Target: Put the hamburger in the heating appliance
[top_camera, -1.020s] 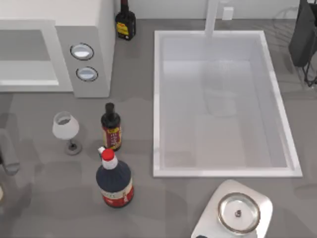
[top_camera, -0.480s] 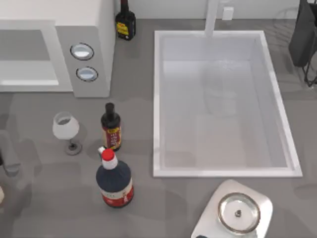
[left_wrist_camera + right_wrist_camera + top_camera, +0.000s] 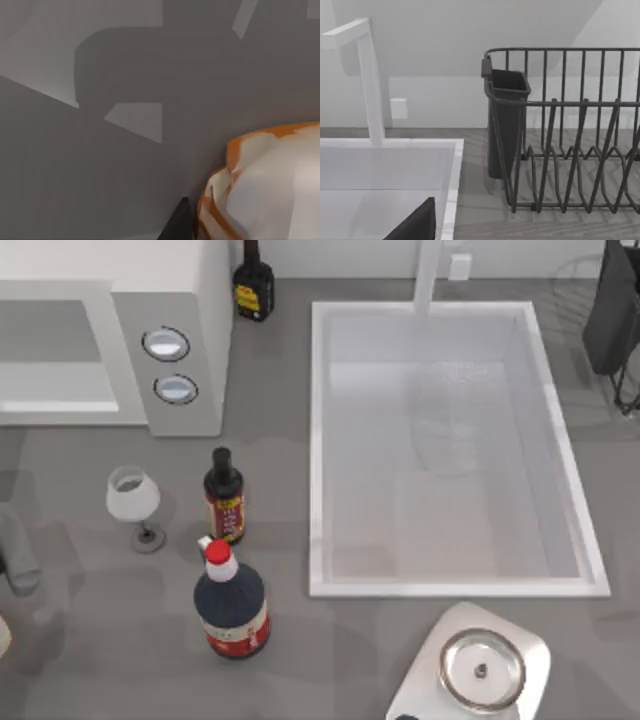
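Note:
The hamburger (image 3: 270, 185) looms close in the left wrist view, whitish with orange-brown edges, held in my left gripper above the grey table. A dark part of my left gripper (image 3: 176, 226) sits right beside it. In the top view a tan sliver of the hamburger (image 3: 3, 637) peeks in at the left edge, below a grey piece of my left arm (image 3: 18, 555). The heating appliance (image 3: 110, 340) is a white microwave at the back left, its grey cavity open towards the table and two silver knobs (image 3: 166, 344) on its panel. A dark piece of my right gripper (image 3: 415, 225) shows at the bottom of the right wrist view.
A wine glass (image 3: 132, 496), a small dark bottle (image 3: 224, 497) and a red-capped bottle (image 3: 230, 602) stand between the hamburger and the sink (image 3: 318, 440). Another bottle (image 3: 253, 285) stands beside the microwave. A dish rack (image 3: 560, 130) is at the back right, a silver dish on a stand (image 3: 480, 668) in front.
The grey piece of my left arm at the left edge has shifted slightly, and the tan sliver of hamburger sits a touch lower. The right arm has not moved.

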Robot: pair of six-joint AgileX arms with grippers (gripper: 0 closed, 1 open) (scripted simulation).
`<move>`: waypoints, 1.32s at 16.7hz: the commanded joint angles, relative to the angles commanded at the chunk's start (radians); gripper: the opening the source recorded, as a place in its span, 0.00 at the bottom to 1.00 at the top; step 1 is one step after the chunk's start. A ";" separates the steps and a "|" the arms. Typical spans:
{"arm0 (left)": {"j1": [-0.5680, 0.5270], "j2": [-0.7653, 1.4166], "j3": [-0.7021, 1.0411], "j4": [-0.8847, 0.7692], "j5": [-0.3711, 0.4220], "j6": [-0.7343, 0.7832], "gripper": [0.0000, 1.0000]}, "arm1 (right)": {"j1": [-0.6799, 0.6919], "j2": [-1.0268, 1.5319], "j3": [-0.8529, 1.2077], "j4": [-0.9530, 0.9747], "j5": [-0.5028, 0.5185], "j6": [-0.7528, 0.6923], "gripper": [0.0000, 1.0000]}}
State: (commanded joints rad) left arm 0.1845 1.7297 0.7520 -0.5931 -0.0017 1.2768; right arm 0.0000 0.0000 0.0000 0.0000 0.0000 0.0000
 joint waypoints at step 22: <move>0.008 -0.218 0.294 -0.473 0.013 -0.087 0.00 | 0.000 0.000 0.000 0.000 0.000 0.000 1.00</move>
State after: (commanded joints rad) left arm 0.1925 1.5120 1.0462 -1.0661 0.0118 1.1895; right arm 0.0000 0.0000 0.0000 0.0000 0.0000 0.0000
